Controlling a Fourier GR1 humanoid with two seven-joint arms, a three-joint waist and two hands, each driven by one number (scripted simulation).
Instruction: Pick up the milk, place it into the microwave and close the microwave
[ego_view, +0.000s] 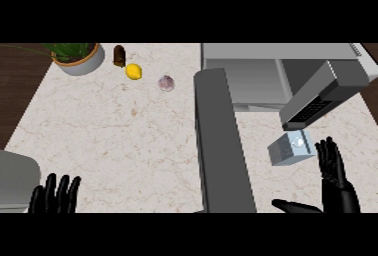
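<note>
The milk carton (289, 148), a small grey-blue box with a white cap, lies on the counter in front of the microwave (255, 75). The microwave stands at the back right with its grey door (221, 145) swung wide open toward me. My right hand (336, 180) is open, fingers straight up, just right of the milk and not touching it; its thumb points left below the carton. My left hand (55, 196) rests open at the lower left edge, fingers up.
A potted plant (76, 56), a brown bottle (119, 55), a yellow lemon (133, 71) and a pale garlic bulb (167, 83) sit at the back left. A dark grey slanted object (322, 95) hangs over the microwave's right side. A grey object (16, 180) sits at the left edge.
</note>
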